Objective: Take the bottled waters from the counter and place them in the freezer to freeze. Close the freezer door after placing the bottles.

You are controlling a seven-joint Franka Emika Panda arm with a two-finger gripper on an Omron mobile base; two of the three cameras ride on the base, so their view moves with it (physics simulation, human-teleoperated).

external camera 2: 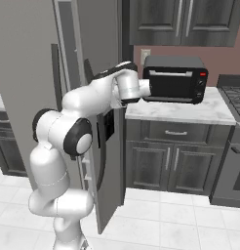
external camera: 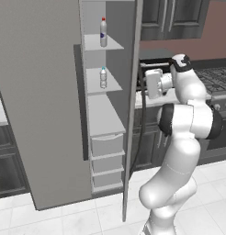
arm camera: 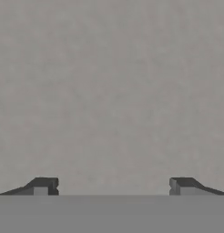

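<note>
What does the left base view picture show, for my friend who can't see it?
A tall grey freezer stands with its door open, and two water bottles sit on its white shelves, the red-capped one above the blue-capped one. A white robot arm reaches toward the door's outer side.

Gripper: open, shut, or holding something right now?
Gripper: open, holding nothing; fingertips spread wide, facing the grey freezer door.
</note>
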